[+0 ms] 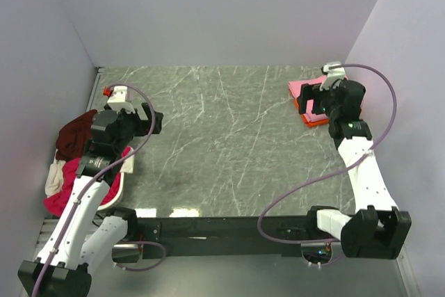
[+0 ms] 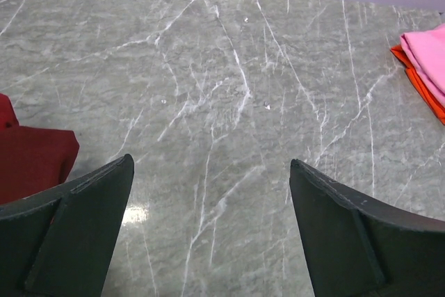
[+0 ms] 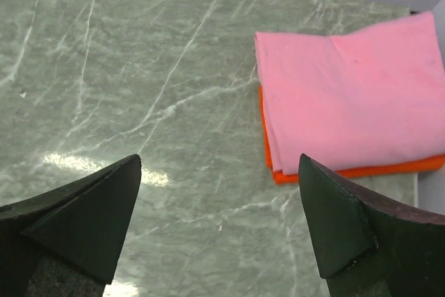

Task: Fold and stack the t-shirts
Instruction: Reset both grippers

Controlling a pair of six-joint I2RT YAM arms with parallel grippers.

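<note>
Found pink t-shirt [image 3: 354, 95] folded on orange t-shirt [image 3: 348, 172], heap [image 1: 66, 172] well left of them unfolded. Noted left gripper [image 2: 208, 172], right gripper [image 3: 219, 165] spread, empty.

A grey-green, marble-patterned desk [image 1: 229, 137] with thin white veins fills the middle of the top view. Plain pale walls with a faint lilac tint close it in on three sides: the back wall [image 1: 222, 12] across the top of the frame, the left wall [image 1: 35, 53] down the left edge, the right wall [image 1: 414, 46] at upper right. The light is soft and even; a bright glare patch [image 1: 182, 211] lies at the desk's near edge, lower centre.
</note>
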